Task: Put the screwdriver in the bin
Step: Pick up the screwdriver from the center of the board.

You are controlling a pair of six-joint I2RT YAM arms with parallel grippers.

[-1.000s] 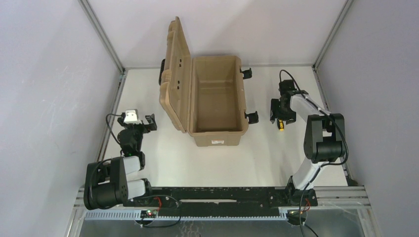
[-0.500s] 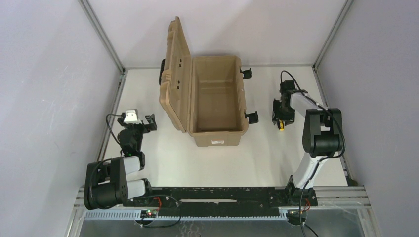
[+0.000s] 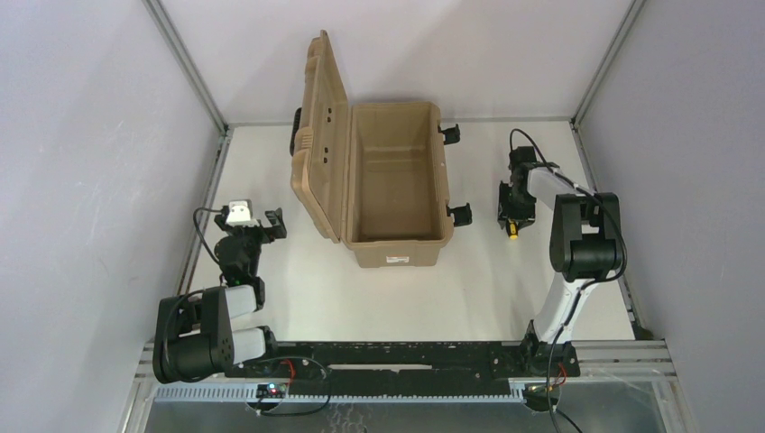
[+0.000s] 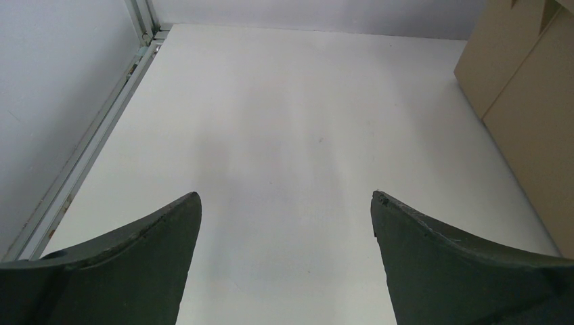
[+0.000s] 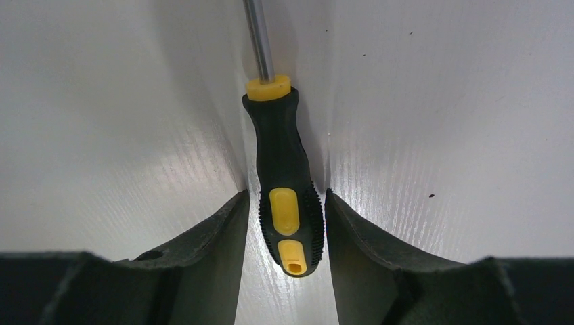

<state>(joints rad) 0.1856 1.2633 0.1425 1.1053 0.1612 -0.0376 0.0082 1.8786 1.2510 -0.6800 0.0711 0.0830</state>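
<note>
The screwdriver (image 5: 288, 183), with a yellow-and-black handle and a thin metal shaft, lies flat on the white table right of the bin; in the top view only its yellow end (image 3: 512, 229) shows. My right gripper (image 5: 287, 196) is low over it, its jaws on either side of the handle. The right finger is almost touching and a thin gap shows on the left. In the top view the right gripper (image 3: 511, 216) hides most of the tool. The tan bin (image 3: 397, 255) stands open mid-table, lid up on its left. My left gripper (image 4: 285, 200) is open and empty at the left (image 3: 271, 221).
Black latches (image 3: 461, 215) stick out from the bin's right side, close to the right gripper. The bin's tan wall (image 4: 535, 101) shows at the right of the left wrist view. Metal frame rails (image 3: 203, 207) run along the table's left and right edges.
The right arm's elbow has swung left and back, and the gripper has settled lower over the screwdriver. The left arm, the bin and the screwdriver have not moved.
</note>
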